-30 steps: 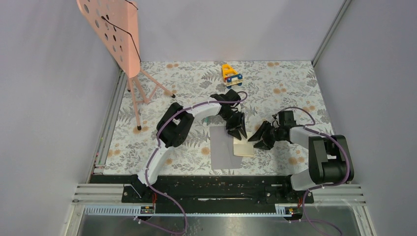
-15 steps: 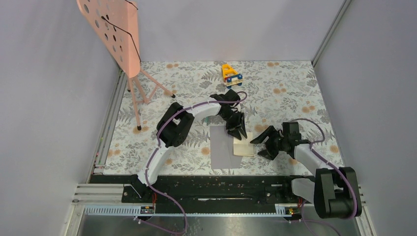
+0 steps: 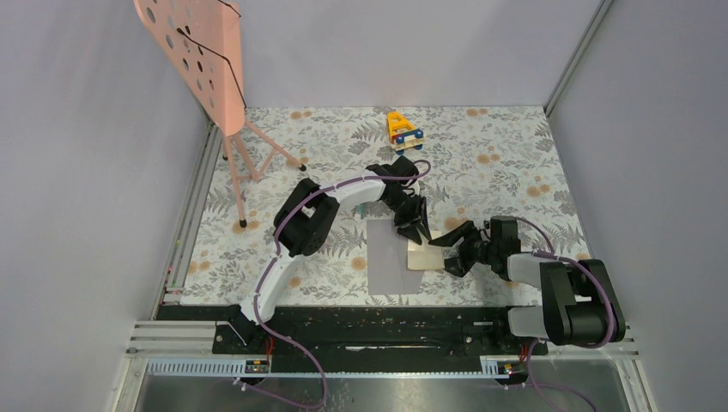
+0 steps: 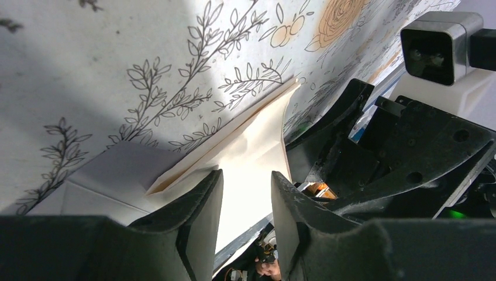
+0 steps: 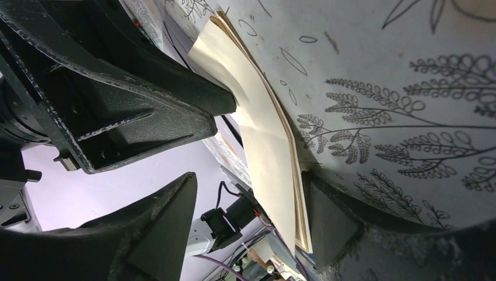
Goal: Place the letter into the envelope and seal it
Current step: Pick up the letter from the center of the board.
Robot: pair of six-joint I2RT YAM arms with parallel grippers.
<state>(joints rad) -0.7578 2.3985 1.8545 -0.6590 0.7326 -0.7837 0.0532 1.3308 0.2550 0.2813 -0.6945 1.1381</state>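
Letter not yet inside the envelope, and sealing looks unstarted.
A flat grey-lilac paper envelope lies centre-near on the floral surface, and a tan folded paper letter juts from its right side. The left claw, slightly parted, rests at the letter's far edge. The right claw gapes wide around its right edge.

I see the envelope flat on the table near the arms' bases, the letter lapping its right edge, the left gripper just behind the letter, the right gripper at its right.
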